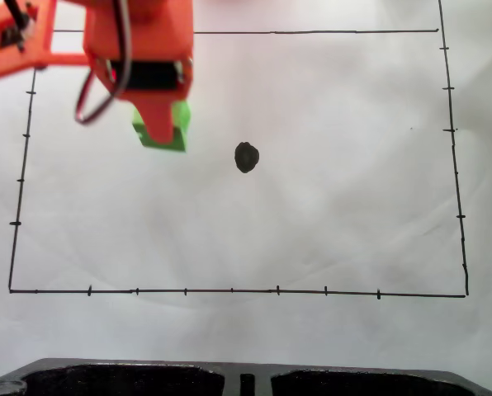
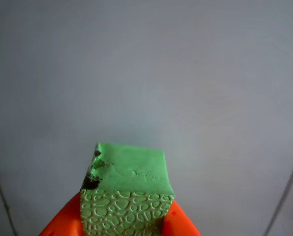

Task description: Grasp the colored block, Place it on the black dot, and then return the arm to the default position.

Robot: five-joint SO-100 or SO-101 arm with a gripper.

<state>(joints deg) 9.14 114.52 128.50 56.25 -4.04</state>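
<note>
The green colored block (image 1: pixel 178 132) sits between the orange fingers of my gripper (image 1: pixel 159 132) at the upper left of the fixed view. It lies left of the black dot (image 1: pixel 246 157), with bare paper between the two. In the wrist view the colored block (image 2: pixel 129 189) fills the lower middle, its crackle-textured face toward the camera, and an orange finger (image 2: pixel 63 226) presses on each side. My gripper (image 2: pixel 127 221) is shut on it. Whether the block rests on the paper or hangs above it, I cannot tell. The orange arm (image 1: pixel 139 33) comes in from the top left.
A white paper (image 1: pixel 312 214) carries a thin black border (image 1: pixel 229 291) with tick marks. A dark object (image 1: pixel 246 379) runs along the bottom edge of the fixed view. Bare paper lies right of and below the dot.
</note>
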